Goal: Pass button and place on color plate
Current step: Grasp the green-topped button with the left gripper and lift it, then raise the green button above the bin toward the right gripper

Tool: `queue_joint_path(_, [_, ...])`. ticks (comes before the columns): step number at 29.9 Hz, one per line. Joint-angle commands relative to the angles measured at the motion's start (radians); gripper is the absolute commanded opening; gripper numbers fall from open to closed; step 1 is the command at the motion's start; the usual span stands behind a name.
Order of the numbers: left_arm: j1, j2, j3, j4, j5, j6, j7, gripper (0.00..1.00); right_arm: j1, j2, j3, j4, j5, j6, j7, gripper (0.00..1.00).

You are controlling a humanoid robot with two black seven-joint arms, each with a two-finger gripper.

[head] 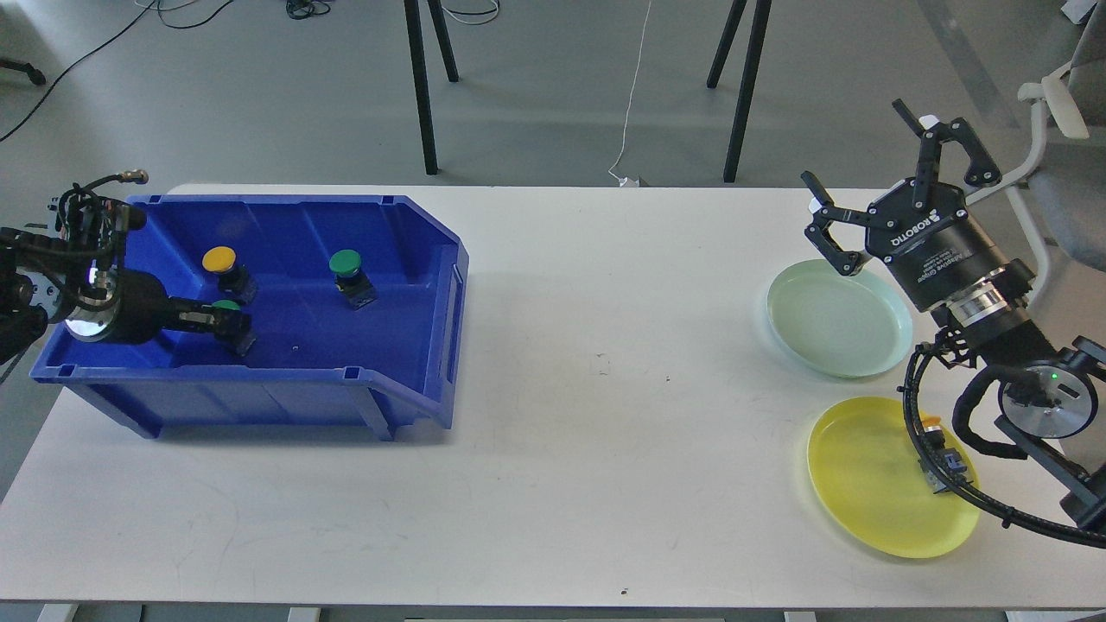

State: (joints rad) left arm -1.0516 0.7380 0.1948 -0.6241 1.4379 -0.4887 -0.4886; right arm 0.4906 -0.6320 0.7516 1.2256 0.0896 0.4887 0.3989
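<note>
A blue bin (pixel 415 259) on the left of the table holds three push buttons. My left gripper (pixel 226 323) reaches into it from the left, its dark fingers drawn together on a green button (pixel 227 306) near the front wall. A yellow button (pixel 219 260) and another green button (pixel 346 263) stand free further back. My right gripper (pixel 864 177) is open and empty, held above the far edge of the pale green plate (pixel 829 324). The yellow plate (pixel 864 484) lies in front of it, with a small yellow-topped button (pixel 940 462) on its right side, partly hidden by my cable.
The white table (pixel 605 389) spans the view between the bin and the plates. Black stand legs (pixel 419 86) and a white cord are on the floor behind. A chair (pixel 1063 130) stands at the far right, close to my right arm.
</note>
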Motion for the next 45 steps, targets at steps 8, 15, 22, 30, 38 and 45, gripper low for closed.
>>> queue_joint_path(8, [-0.031,0.015,-0.011,-0.017,-0.013,0.0,0.0,0.13,-0.012,-0.002,0.006,0.002,0.001,0.0,0.001,0.98])
queue_joint_path(15, [-0.154,0.158,-0.152,-0.211,-0.114,0.0,0.0,0.12,-0.012,-0.012,0.031,0.002,0.001,0.0,0.005,0.98])
queue_joint_path(22, [-0.14,0.221,-0.333,-0.401,-0.37,0.0,0.0,0.12,-0.018,-0.098,0.071,-0.005,-0.001,0.0,0.011,0.98])
queue_joint_path(30, [-0.029,0.022,-0.353,-0.417,-0.849,0.0,0.0,0.12,-0.046,-0.126,0.072,-0.002,-0.066,0.0,0.018,0.98])
queue_joint_path(38, [0.16,-0.19,-0.489,-0.404,-0.869,0.0,0.0,0.13,-0.047,-0.037,0.075,0.003,-0.367,0.0,0.021,0.98])
queue_joint_path(45, [0.216,-0.193,-0.543,-0.405,-0.87,0.0,0.0,0.13,-0.032,0.21,0.072,-0.011,-0.58,-0.096,0.021,0.98])
